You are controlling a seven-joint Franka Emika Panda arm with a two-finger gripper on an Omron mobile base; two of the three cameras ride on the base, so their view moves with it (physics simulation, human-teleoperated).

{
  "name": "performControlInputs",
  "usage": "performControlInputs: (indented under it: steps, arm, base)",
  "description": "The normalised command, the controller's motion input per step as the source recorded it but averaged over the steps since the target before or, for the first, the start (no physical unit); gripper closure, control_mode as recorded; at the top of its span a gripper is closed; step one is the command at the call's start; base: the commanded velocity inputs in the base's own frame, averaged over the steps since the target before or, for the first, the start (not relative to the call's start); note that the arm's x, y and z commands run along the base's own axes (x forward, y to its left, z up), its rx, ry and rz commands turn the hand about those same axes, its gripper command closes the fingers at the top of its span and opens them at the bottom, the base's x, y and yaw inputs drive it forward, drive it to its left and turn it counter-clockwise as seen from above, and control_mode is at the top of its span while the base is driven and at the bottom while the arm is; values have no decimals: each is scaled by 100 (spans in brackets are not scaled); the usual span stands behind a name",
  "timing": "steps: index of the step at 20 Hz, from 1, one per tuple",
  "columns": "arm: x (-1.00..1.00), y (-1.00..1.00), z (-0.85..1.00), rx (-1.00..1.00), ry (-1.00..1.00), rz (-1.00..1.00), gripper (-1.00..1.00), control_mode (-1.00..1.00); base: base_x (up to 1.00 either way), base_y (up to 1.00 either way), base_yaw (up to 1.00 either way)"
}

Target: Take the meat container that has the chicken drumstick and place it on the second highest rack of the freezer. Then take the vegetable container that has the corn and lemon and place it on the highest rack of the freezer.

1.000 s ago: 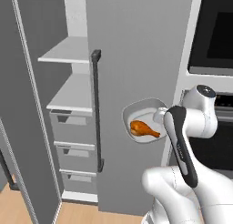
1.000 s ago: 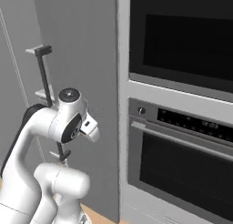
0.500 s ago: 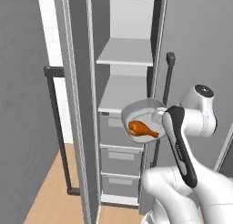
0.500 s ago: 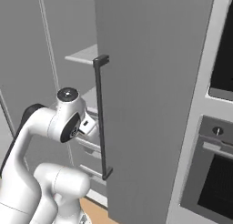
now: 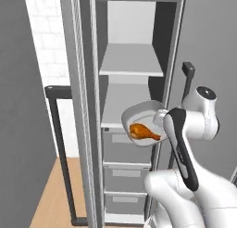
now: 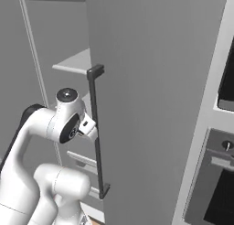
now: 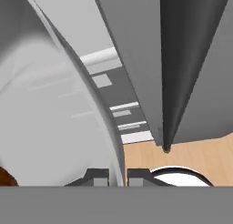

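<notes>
Fingers (image 7: 101,176) pinch meat container (image 5: 139,116) rim.

The freezer (image 5: 83,106) stands open. The arm holds a pale container (image 5: 141,120) tilted in front of the lower shelf (image 5: 118,112), with the drumstick (image 5: 143,132) lying inside it. The highest rack (image 5: 132,60) sits above, grey drawers (image 5: 125,176) below, and a dark bar handle (image 5: 62,153) to the left
</notes>
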Motion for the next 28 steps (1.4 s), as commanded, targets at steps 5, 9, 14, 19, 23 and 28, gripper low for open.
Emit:
performControlInputs:
  steps: [5,9,14,19,23,28]
  arm:
    - [0,0,0,0,0,0,100,100]
    - [0,0,0,0,0,0,100,100]
    - [35,-2,-1,3,-1,-35,100,-100]
    - [36,0,-4,15,-12,-27,100,-100]
    - [86,0,-11,14,0,-3,100,-100]
    - [66,2,-35,0,4,-9,100,-100]
  base:
    - [-1,88,-22]
    - [38,5,-13]
    - [0,0,0]
    - [0,0,0]
    - [0,0,0]
    - [0,0,0]
